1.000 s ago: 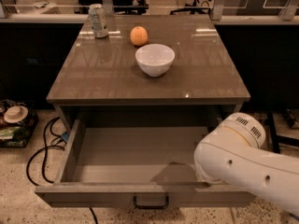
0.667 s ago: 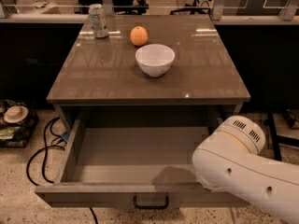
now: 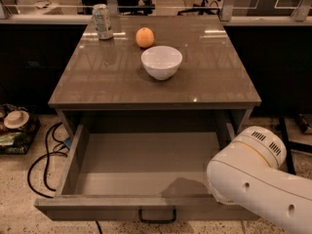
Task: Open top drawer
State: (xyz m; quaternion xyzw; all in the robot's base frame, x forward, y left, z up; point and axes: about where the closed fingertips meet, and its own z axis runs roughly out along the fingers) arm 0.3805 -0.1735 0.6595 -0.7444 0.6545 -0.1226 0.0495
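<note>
Camera view: top drawer (image 3: pixel 146 165) pulled well out from under table (image 3: pixel 122 89), toward camera, grey tray floor in view. Drawer's long axis runs side to side, parallel to table's front edge. Front panel faces camera, black bar handle (image 3: pixel 157 216) at its middle. White arm (image 3: pixel 258 179) lies over drawer's front right corner, below table's right front edge, covering that end of panel. Gripper hidden behind arm there; open or closed, cannot tell. On table: white bowl (image 3: pixel 161 61), orange (image 3: pixel 145 37) and can (image 3: pixel 102 21) nearer far edge.
</note>
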